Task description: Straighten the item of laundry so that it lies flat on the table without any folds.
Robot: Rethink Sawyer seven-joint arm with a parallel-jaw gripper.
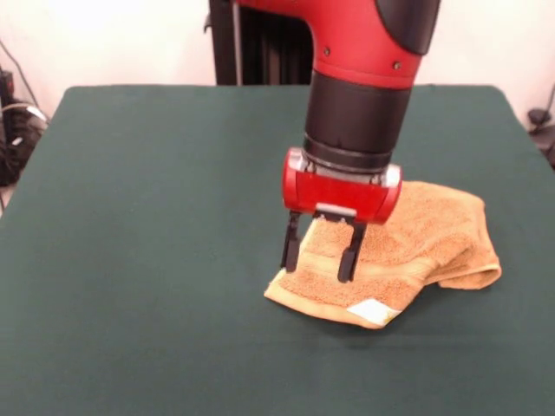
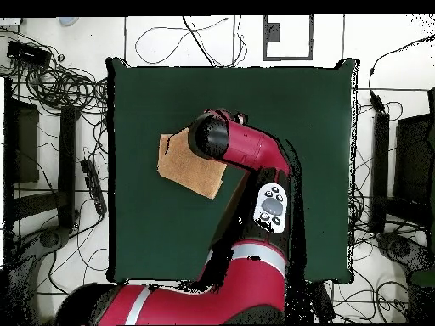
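The orange-tan towel [image 1: 421,234] lies crumpled on the dark green table [image 1: 156,217], right of centre in the front view, with its right side folded over in a thick roll. Its white care tag [image 1: 375,310] shows at the near corner. My gripper [image 1: 319,258] hangs at a tilt over the towel's near-left part. It is open, and the two black fingertips [image 1: 290,251] hang clear above the cloth. In the overhead view the towel [image 2: 185,165] lies left of centre on the table [image 2: 153,229], and the arm's wrist [image 2: 211,136] covers part of it and hides the gripper.
The black pedestal [image 1: 260,43] stands at the table's far edge. Cables and dark equipment [image 2: 59,110] lie on the floor along the table's left and right sides [image 2: 382,153]. The arm's red link [image 2: 263,170] crosses the table's middle in the overhead view.
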